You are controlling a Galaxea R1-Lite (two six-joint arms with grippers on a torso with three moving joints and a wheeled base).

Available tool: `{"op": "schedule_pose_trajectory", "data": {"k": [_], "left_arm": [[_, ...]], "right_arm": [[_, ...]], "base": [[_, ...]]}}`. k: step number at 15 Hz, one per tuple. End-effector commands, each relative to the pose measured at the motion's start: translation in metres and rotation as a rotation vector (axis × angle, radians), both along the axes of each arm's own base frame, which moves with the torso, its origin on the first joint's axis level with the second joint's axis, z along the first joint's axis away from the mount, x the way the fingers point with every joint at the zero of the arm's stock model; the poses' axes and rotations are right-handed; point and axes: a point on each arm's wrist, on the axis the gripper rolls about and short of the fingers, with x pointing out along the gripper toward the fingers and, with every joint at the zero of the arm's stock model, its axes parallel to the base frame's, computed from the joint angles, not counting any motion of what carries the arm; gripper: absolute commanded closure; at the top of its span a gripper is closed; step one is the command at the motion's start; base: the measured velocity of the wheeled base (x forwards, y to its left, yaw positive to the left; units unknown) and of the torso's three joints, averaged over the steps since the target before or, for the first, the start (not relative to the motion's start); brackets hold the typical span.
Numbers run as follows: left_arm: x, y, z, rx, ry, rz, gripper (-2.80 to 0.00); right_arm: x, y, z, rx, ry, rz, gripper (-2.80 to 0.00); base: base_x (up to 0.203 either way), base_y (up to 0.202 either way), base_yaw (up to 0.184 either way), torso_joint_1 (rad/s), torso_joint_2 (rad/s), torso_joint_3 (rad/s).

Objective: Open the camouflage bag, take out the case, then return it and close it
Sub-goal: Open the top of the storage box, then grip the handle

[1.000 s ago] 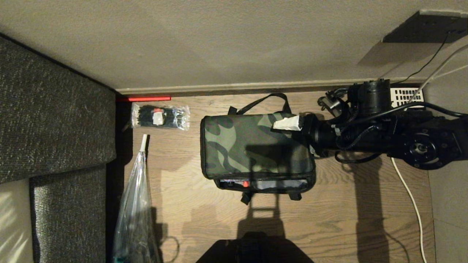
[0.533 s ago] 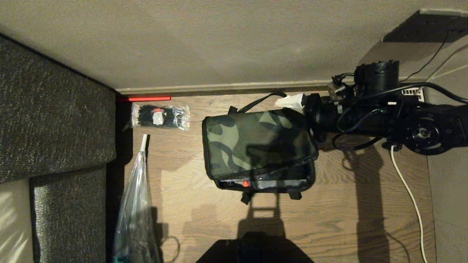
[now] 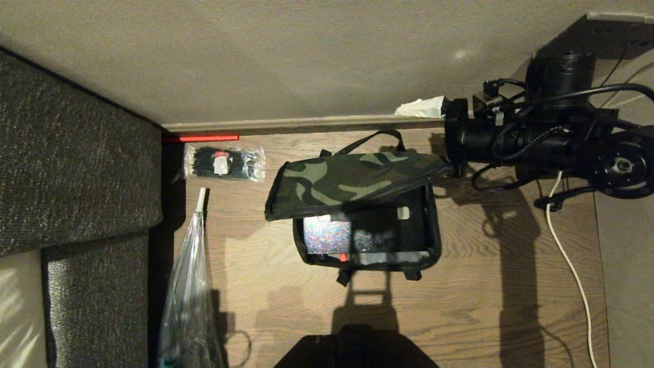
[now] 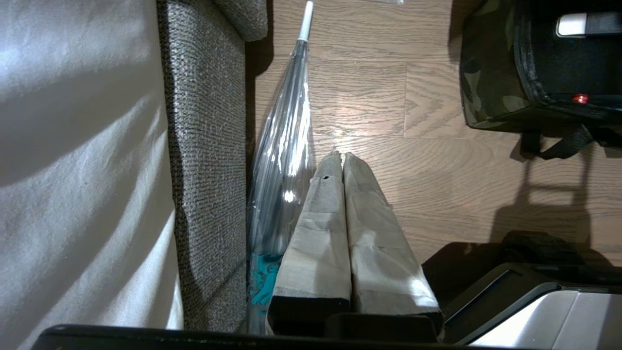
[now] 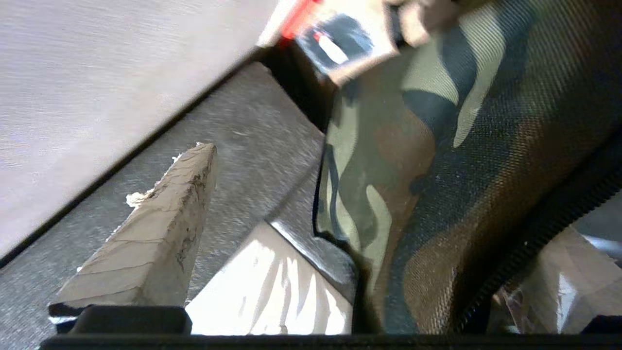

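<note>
Right gripper (image 3: 434, 138) spread wide, seemingly under camouflage bag (image 3: 357, 204) lid

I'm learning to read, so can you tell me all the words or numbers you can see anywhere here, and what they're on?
No words or numbers can be read anywhere.
The small red-and-white label on the clear packet of black ties: too small to read.
The red spot at the front edge of the camouflage bag: no letters show.
The pale tab on the case inside the bag: blank as far as shows.
</note>
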Motion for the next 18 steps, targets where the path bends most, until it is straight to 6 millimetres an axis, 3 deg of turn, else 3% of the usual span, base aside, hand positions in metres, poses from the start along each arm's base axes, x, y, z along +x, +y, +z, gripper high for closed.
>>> {"op": "schedule_pose_trajectory", "data": {"k": [1, 6, 10, 13, 16, 17, 18], "left_arm": [[0.0, 0.0, -0.001, 0.0, 0.003, 0.002, 0.0], [0.0, 0.0, -0.001, 0.0, 0.001, 0.001, 0.0], [0.0, 0.0, -0.001, 0.0, 0.003, 0.001, 0.0], [0.0, 0.0, -0.001, 0.0, 0.003, 0.001, 0.0], [0.0, 0.0, -0.001, 0.0, 0.003, 0.001, 0.0], [0.0, 0.0, -0.001, 0.0, 0.003, 0.002, 0.0], [0.0, 0.0, -0.001, 0.0, 0.003, 0.001, 0.0]], "right_arm": [[0.0, -0.007, 0.012, 0.031, -0.064, -0.002, -2.8], [0.002, -0.021, 0.026, 0.067, -0.18, -0.012, -2.8], [0.001, -0.023, 0.023, 0.047, -0.19, -0.017, -2.8], [-0.007, -0.027, -0.008, -0.067, -0.173, -0.016, -2.8], [-0.037, -0.039, -0.05, -0.228, -0.14, -0.014, -2.8], [-0.054, -0.045, -0.053, -0.252, -0.145, -0.025, -1.31], [-0.067, -0.05, -0.052, -0.264, -0.161, -0.037, 0.0]], "base": [[0.0, 0.0, 0.0, 0.0, 0.0, 0.0], [0.0, 0.0, 0.0, 0.0, 0.0, 0.0], [0.0, 0.0, 0.0, 0.0, 0.0, 0.0], [0.0, 0.0, 0.0, 0.0, 0.0, 0.0], [0.0, 0.0, 0.0, 0.0, 0.0, 0.0], [0.0, 0.0, 0.0, 0.0, 0.0, 0.0], [0.0, 0.0, 0.0, 0.0, 0.0, 0.0]]}}
